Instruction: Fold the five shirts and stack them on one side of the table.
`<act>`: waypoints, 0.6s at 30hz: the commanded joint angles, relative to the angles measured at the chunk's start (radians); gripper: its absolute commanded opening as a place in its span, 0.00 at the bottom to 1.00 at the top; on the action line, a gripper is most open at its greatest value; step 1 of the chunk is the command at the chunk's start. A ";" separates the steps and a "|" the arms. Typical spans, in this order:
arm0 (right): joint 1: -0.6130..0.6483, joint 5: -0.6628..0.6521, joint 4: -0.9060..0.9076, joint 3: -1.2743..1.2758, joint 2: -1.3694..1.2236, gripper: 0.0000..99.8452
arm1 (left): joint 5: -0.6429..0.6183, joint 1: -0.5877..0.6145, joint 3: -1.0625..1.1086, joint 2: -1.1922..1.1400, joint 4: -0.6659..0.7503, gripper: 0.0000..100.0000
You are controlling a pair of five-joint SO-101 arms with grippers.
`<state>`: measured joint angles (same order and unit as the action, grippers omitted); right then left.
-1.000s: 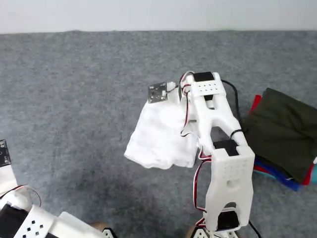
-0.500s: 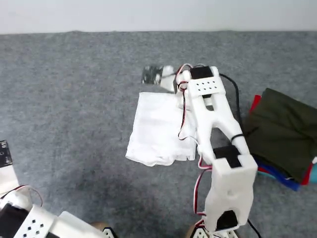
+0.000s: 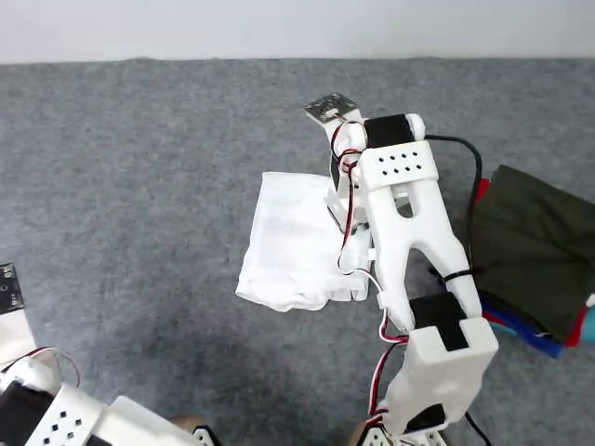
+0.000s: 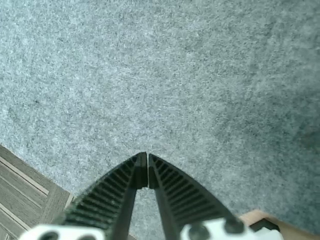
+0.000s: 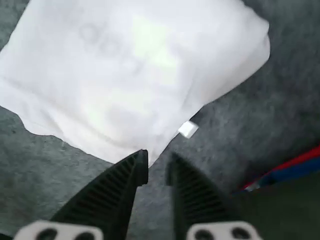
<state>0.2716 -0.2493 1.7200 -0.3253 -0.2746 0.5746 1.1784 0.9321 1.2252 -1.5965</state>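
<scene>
The table has a rough, matt felt top. The white shirt is soft, matt cloth; beside it the arm is smooth white plastic, the right gripper ribbed black plastic.

The right arm extends forward, the right gripper narrowly parted and empty. The left gripper is closed, tips touching

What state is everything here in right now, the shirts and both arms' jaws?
White shirt: folded, lying flat on the grey table, not gripped.
Shirt stack: folded, dark green shirt on top, red and blue edges beneath, at the table's side.
Right arm: jaws slightly open, empty, above the white shirt's edge.
Left arm: jaws shut, empty, over bare table.
</scene>
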 commanded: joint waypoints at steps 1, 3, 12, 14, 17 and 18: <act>0.005 0.121 0.030 -0.014 -0.041 0.04 | -0.008 -0.002 -0.010 0.006 0.021 0.02; 0.007 0.190 0.024 -0.014 -0.094 0.03 | -0.008 -0.002 -0.010 0.006 0.021 0.02; 0.050 0.333 0.042 -0.014 -0.372 0.01 | -0.008 -0.002 -0.010 0.006 0.021 0.02; 0.096 0.331 0.065 -0.014 -0.383 0.01 | -0.008 -0.002 -0.010 0.006 0.021 0.02; 0.153 0.333 0.073 -0.014 -0.364 0.01 | -0.008 -0.002 -0.010 0.006 0.021 0.02; 0.166 0.333 0.073 -0.014 -0.354 0.01 | -0.008 -0.002 -0.010 0.006 0.021 0.02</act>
<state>0.3913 0.0729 1.7507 -0.3253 -0.6659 0.5746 1.1784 0.9321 1.2252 -1.5965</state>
